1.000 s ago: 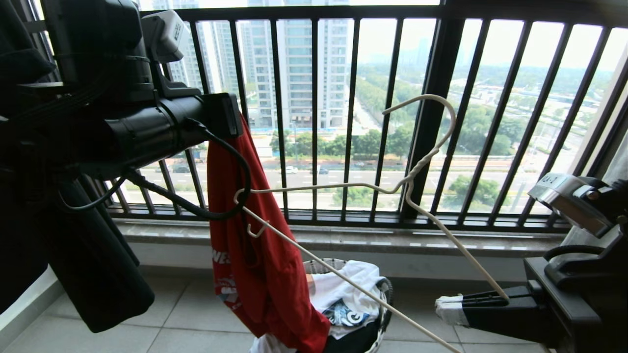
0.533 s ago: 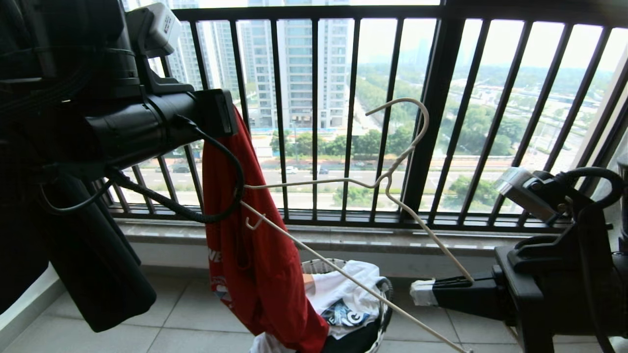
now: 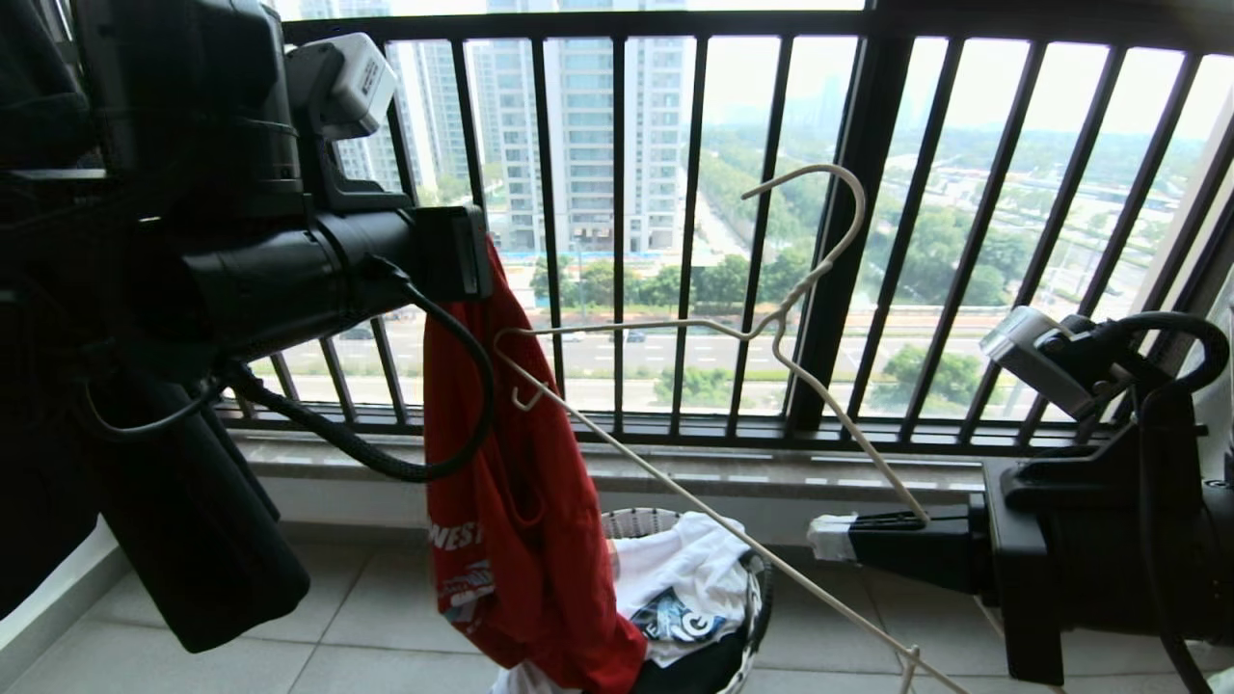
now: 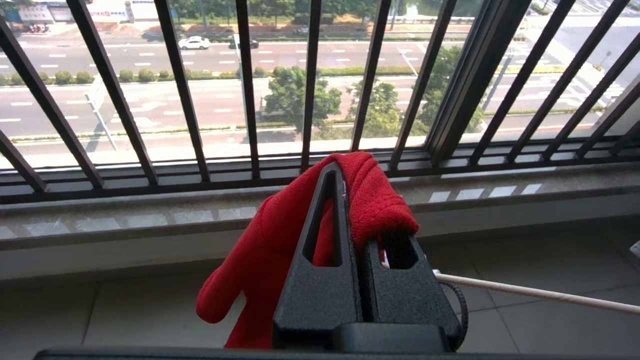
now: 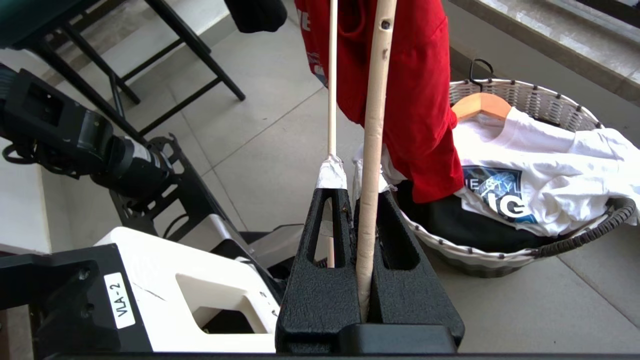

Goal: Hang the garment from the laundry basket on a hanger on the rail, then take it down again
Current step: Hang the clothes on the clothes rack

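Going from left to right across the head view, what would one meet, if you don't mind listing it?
Left gripper shut on the red T-shirt → laundry basket → hanger hook → right gripper shut on the hanger's arm.

The left arm fills the left side of the head view, raised high and reaching forward, its black forearm level with a cable looping beneath the wrist. The left gripper [image 4: 357, 200] is clamped — its fingers [image 4: 325, 260] pressed together on a fold of the garment [image 3: 511, 540], which hangs down from it. The right arm comes in low from the right, held roughly level. The right gripper [image 3: 834, 537] is also closed tight — pinching one sloping side of the hanger [image 3: 771, 337].
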You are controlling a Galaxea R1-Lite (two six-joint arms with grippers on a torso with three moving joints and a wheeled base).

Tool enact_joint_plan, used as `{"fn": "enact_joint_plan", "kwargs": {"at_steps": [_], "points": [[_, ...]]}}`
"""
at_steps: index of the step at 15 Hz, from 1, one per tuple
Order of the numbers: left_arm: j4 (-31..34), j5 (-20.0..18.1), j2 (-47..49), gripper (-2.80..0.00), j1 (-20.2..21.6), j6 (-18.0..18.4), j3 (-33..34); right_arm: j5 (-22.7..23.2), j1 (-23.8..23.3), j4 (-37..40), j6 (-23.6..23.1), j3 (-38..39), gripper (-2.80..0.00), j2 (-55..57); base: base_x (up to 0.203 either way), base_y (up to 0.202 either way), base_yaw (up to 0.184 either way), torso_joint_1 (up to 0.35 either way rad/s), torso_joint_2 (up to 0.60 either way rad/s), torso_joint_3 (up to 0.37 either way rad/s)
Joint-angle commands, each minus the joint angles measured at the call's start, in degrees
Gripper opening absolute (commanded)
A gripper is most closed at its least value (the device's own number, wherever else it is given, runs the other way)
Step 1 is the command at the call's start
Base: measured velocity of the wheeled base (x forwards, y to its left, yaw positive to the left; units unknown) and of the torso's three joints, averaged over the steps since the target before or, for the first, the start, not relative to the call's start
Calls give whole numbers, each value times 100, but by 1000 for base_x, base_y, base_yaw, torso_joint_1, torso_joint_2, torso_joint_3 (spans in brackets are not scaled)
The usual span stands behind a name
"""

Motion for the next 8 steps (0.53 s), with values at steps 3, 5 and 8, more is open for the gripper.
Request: {"fn": "enact_joint_plan", "kwargs": {"at_steps": [3, 5, 8], "points": [[-3, 6, 244, -280, -117, 217, -163, 55, 6, 15, -62, 25, -280, -29, 0, 0, 0, 0, 0, 0], [90, 4, 380, -280, -118, 622, -531, 78, 6, 15, -67, 20, -280, -47, 0, 0, 0, 0, 0, 0], [665, 4, 442, -280, -143, 923, -880, 156, 6, 33, -67, 29, -280, -65, 0, 0, 0, 0, 0, 0]]}}
